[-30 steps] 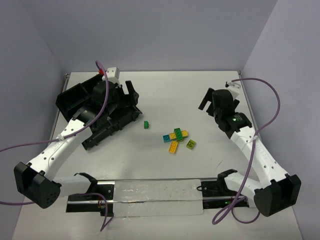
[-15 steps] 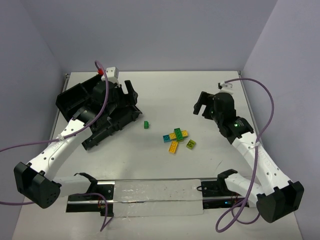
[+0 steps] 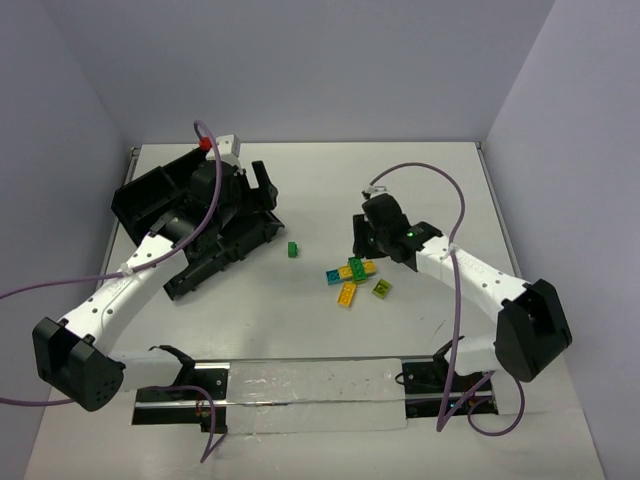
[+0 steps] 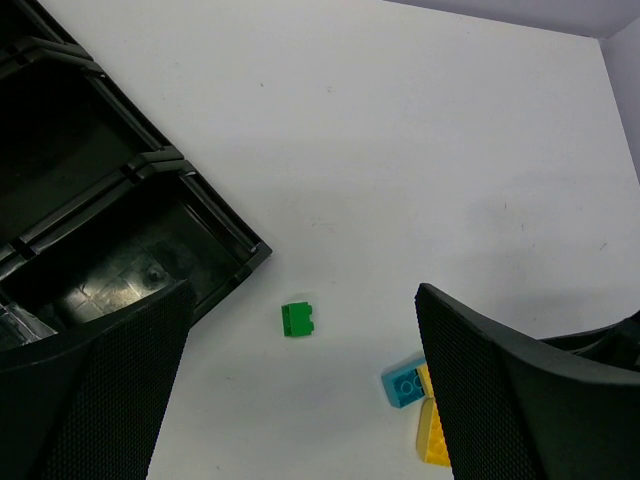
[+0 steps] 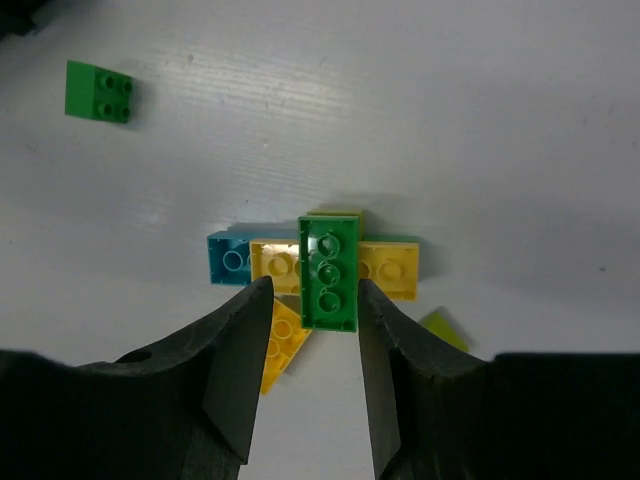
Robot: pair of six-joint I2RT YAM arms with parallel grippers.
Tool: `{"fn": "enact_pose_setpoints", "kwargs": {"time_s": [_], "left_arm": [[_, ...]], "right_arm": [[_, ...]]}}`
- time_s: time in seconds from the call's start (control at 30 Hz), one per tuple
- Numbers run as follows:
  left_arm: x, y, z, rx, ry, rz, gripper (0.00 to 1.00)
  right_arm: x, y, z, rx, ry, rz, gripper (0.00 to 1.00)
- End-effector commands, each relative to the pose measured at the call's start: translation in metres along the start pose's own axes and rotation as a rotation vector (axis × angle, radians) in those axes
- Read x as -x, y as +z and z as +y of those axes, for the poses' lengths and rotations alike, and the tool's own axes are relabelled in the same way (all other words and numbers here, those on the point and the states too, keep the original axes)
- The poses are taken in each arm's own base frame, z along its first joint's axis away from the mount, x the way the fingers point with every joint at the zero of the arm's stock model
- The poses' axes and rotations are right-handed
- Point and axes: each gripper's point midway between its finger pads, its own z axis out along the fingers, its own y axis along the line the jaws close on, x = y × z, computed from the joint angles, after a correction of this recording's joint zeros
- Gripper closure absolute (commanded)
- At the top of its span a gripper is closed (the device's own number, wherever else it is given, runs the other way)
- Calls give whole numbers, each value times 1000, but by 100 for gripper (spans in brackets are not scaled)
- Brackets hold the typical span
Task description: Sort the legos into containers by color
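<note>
The right hand (image 5: 313, 300) is down over the little heap of legos in the middle of the worktop (image 3: 330, 180), a touch toward the right edge. Its two fingers (image 5: 245, 350) are set narrowly apart, one on each side of a long dark green brick (image 5: 328, 272). The right finger looks to be against that brick or just beside it, and there is a slit of space on the left, so it is not clamped. That green brick lies across a yellow brick (image 5: 390, 268). A cyan brick (image 5: 228, 258) touches the yellow one's left end, and a second yellow piece (image 5: 280, 345) pokes out by the left finger. A lime green brick (image 5: 445, 328) shows just beside the right finger. Further out, toward the left edge, a small dark green square brick (image 3: 293, 249) sits alone, apart from the heap. The left hand (image 4: 302, 292) hangs over the right end of the black tray (image 3: 150, 195), its fingers spread wide and holding nothing. In its wrist view the lone green brick shows between them, on the bare worktop just off the tray's corner. The tray lies askew near the far left corner, and I can make out no bricks in the compartments in view.
</note>
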Motion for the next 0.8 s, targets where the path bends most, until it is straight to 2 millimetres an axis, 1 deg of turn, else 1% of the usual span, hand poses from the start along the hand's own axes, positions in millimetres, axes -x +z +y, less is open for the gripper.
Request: {"fn": "enact_pose_setpoints", "kwargs": {"time_s": [0.0,0.07,0.17,0.27,0.5,0.77], "left_arm": [[18,-2,-16,-44,-17,-31,1],[16,0,-17,-47,-18,-22,1],[12,3,-18,-48,-15,-7,1],[10,4,-18,-48,-14,-2,1],[7,4,-17,-47,-8,2,1],[7,4,-17,-46,-7,3,1]], "right_arm": [[-7,12,13,10,-32,18,51],[-11,16,14,0,-38,32,49],[-21,22,17,-21,-64,57,41],[-28,26,11,-87,-85,74,36],[-38,33,7,-133,-82,95,37],[-44,39,1,-165,-88,108,39]]}}
